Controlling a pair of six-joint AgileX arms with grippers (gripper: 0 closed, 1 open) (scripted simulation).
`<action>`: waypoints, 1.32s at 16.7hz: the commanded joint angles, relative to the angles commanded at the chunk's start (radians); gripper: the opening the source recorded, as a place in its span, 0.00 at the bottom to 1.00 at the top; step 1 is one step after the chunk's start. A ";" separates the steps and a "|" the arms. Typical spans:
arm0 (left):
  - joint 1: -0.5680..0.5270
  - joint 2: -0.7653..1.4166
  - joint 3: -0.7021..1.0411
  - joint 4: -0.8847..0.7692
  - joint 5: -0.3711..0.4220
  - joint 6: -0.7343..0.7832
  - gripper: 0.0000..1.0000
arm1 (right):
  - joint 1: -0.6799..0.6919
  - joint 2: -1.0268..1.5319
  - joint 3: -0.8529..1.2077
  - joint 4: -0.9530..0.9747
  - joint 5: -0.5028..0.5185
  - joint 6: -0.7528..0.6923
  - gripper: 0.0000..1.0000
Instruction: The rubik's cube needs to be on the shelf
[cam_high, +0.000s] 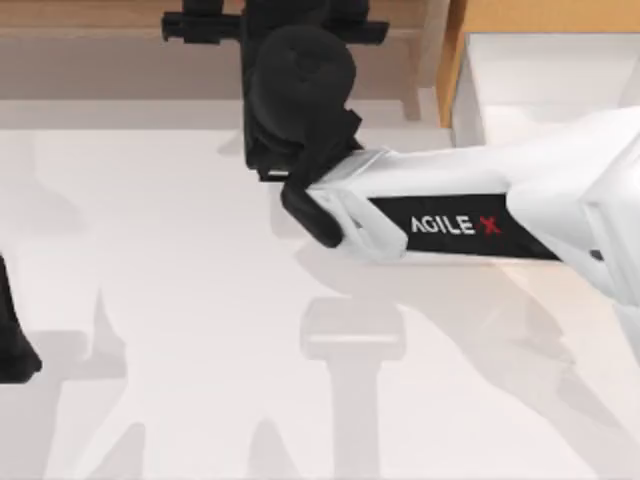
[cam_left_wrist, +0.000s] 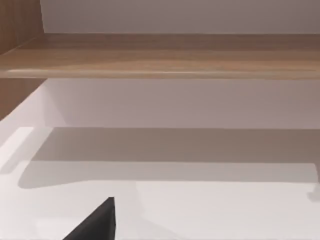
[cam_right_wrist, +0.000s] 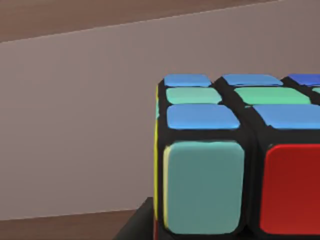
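Observation:
The rubik's cube (cam_right_wrist: 225, 165) looms close in the right wrist view, showing teal, red, blue and green stickers between black grid lines. A dark finger (cam_right_wrist: 136, 224) presses against its lower edge, so my right gripper (cam_high: 275, 25) is shut on it. In the top view that gripper reaches over the light-brown shelf (cam_high: 100, 15) at the table's back, and its black wrist hides the cube. A wooden strip of the shelf (cam_right_wrist: 60, 225) shows just below the cube, with a grey wall behind. My left gripper (cam_high: 15, 345) is parked at the table's left edge.
An upright wooden post (cam_high: 430, 55) stands right of my right gripper. Beyond it is the orange-wood drawer (cam_high: 455, 75) with a white inside. The left wrist view faces the shelf board (cam_left_wrist: 160, 57) and the grey recess under it. The white tabletop (cam_high: 200, 330) lies in front.

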 joint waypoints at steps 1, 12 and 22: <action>0.000 0.000 0.000 0.000 0.000 0.000 1.00 | -0.008 0.020 0.034 -0.021 -0.009 0.003 0.00; 0.000 0.000 0.000 0.000 0.000 0.000 1.00 | -0.143 0.209 0.283 -0.253 -0.041 -0.010 0.00; 0.000 0.000 0.000 0.000 0.000 0.000 1.00 | -0.143 0.209 0.283 -0.253 -0.041 -0.010 0.60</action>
